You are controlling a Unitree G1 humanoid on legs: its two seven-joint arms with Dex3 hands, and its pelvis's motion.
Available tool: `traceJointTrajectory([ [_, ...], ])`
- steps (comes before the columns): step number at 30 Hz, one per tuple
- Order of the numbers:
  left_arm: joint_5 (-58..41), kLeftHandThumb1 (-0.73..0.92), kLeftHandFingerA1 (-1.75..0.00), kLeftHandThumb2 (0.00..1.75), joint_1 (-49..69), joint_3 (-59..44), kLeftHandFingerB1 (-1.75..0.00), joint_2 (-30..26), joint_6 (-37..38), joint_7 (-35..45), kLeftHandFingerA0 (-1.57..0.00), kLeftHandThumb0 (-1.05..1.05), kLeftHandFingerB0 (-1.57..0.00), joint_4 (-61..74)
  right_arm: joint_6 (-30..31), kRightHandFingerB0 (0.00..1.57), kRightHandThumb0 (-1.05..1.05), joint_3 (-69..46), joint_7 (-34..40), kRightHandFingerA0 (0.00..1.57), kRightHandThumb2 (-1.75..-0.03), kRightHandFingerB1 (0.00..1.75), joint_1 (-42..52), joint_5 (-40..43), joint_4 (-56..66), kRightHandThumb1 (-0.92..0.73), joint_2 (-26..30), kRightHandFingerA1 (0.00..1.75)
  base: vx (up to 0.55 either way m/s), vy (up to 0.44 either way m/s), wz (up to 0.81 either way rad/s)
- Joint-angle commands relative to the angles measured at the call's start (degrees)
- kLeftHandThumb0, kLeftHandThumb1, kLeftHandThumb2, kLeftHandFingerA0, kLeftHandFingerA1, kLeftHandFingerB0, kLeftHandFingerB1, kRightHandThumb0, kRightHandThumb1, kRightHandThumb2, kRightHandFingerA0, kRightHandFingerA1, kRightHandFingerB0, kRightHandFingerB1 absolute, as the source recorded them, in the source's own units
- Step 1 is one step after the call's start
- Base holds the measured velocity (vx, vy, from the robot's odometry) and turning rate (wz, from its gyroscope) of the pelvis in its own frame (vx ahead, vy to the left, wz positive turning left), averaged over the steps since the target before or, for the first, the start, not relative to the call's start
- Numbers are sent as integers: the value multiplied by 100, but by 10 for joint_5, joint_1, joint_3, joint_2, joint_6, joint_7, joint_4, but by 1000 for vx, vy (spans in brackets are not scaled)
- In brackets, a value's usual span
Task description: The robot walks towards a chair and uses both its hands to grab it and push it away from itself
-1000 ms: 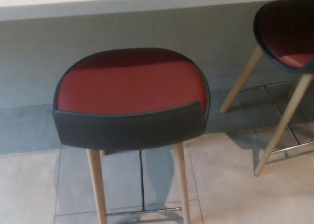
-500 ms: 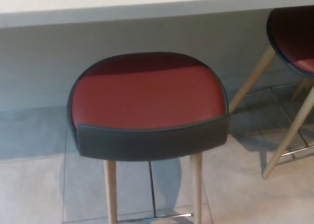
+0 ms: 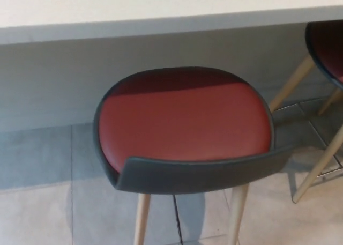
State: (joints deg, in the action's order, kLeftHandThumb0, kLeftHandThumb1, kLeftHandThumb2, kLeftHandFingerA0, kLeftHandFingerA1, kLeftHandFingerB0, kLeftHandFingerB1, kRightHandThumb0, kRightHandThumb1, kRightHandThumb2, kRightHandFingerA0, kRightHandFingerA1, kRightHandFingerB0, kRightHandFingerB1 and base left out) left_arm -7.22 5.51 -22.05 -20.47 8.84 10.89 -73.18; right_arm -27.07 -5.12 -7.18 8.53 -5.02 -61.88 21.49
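**Chair fills more of the frame; no hands up yet**

Grey counter front (image 3: 48,79) runs across the upper part of the frame under a pale countertop (image 3: 134,6), with tiled floor (image 3: 32,213) at lower left. Left to right: the floor at left is bare. At center sits the chair (image 3: 185,130), a stool with a red seat, dark low backrest rim and 2 visible wooden legs. Compared with 1 second ago it looks larger and sits further right and lower, and the whole scene has shifted, so I judge the camera has moved closer, not the chair. That suits the approach step; grabbing remains undone. Neither robot hand shows, so their state cannot be told. Room to push looks short: the counter stands just behind the seat. At right edge, a second stool (image 3: 327,52) stands near.
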Motion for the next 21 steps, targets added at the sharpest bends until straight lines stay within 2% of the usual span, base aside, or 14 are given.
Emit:
traceJointTrajectory([
  [1, 9, 43, -53, 77, -7, 15, -42, -10, 19, 9, -27, -60, -16, 3, -8, 5, -69, 9, 26, 15, -60, 31, -5, -18, 24, -62, 17, 59, 0, 0, 0],
  [5, 19, 43, -53, 78, -18, 34, -43, -21, 29, 7, -28, -61, -16, 7, -7, 6, -68, 11, 27, 16, -59, 31, -7, -20, 40, -63, 20, 58, 21, 11, -1],
  [6, 14, 50, -47, 55, -33, 32, -33, -31, 23, 13, -36, -58, -24, 16, -4, 3, -71, 7, 19, 16, -59, 36, -15, -14, 53, -63, 23, 56, 0, 0, 0],
  [7, 13, 42, -50, 76, -43, 34, -43, -40, 24, 17, -26, -63, -18, 20, 2, 3, -70, 6, 14, 16, -59, 36, -20, -12, 65, -63, 24, 56, 0, 0, 0],
  [10, 12, 43, -51, 76, -56, 39, -43, -49, 26, 18, -26, -60, -18, 18, 11, 6, -71, 7, 13, 15, -60, 32, -30, -15, 82, -61, 26, 57, 31, -114, 4],
  [14, 11, 41, -52, 76, -63, 41, -43, -53, 27, 18, -27, -62, -18, 14, 19, 4, -71, 12, 14, 14, -58, 35, -39, -18, 100, -62, 27, 60, -3, -256, -4],
  [15, 13, 42, -51, 75, -61, 44, -43, -50, 26, 18, -26, -61, -18, 11, 18, 1, -75, 15, 16, 15, -87, 34, -38, -23, 101, -49, 31, 61, 41, -113, -7],
  [16, 14, 42, -51, 75, -59, 46, -43, -50, 26, 17, -26, -61, -18, 10, 16, 1, -75, 17, 17, 15, -87, 34, -38, -25, 101, -49, 33, 61, 0, 0, 0],
  [17, 2, 40, -53, 75, -50, 38, -44, -44, 23, 25, -26, -62, -17, 13, 19, 2, -75, 14, 19, 16, -86, 37, -33, -21, 96, -49, 32, 61, 48, -18, -6],
  [18, 2, 41, -53, 75, -47, 38, -44, -42, 23, 24, -26, -61, -17, 13, 18, 5, -70, 14, 18, 15, -60, 34, -32, -21, 92, -62, 34, 60, 55, 51, -7],
  [20, 7, 41, -54, 76, -36, 42, -44, -38, 25, 15, -28, -61, -18, 13, 16, 3, -70, 12, 14, 15, -58, 37, -30, -19, 83, -62, 37, 60, 61, 86, -8],
  [21, 5, 41, -55, 76, -32, 41, -44, -36, 25, 15, -29, -60, -18, 12, 16, 1, -73, 10, 13, 16, -86, 34, -29, -17, 77, -48, 38, 60, 64, 172, -16],
])
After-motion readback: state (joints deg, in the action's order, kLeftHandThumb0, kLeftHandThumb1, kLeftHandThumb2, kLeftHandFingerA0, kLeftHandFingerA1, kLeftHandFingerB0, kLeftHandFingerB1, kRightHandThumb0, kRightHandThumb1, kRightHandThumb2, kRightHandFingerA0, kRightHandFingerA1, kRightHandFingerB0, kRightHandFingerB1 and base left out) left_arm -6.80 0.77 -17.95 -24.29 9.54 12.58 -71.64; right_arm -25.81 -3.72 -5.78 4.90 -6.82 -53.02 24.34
